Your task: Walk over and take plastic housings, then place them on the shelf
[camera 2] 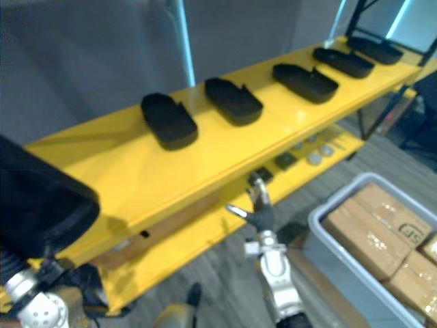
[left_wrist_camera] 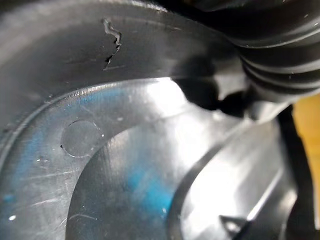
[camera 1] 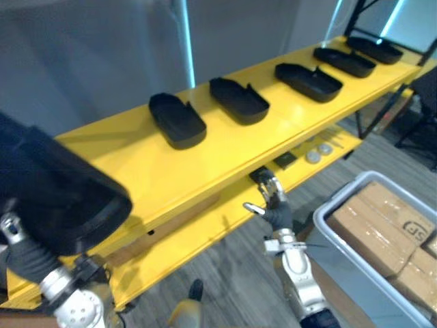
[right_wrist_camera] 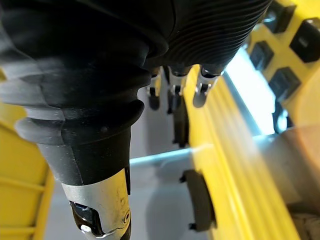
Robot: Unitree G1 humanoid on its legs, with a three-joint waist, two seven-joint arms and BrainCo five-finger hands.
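Note:
A large black plastic housing [camera 1: 54, 191] is held up at the lower left, over the near end of the yellow shelf top [camera 1: 136, 164]. My left hand [left_wrist_camera: 250, 95] is under it, and in the left wrist view its thumb presses on the housing's glossy inner wall [left_wrist_camera: 125, 165]. Several more black housings lie in a row along the shelf top, the nearest [camera 1: 177, 121] beside another [camera 1: 239, 100], the rest running to the far right [camera 1: 307, 82]. My right hand [camera 1: 276, 205] hangs open in front of the lower shelf [camera 1: 198, 239], holding nothing.
A grey bin [camera 1: 328, 219] packed with cardboard boxes [camera 1: 382, 225] stands on the floor at the right, close to my right arm. Small dark and round parts [camera 1: 317, 152] lie on the lower shelf. A grey wall runs behind the shelf.

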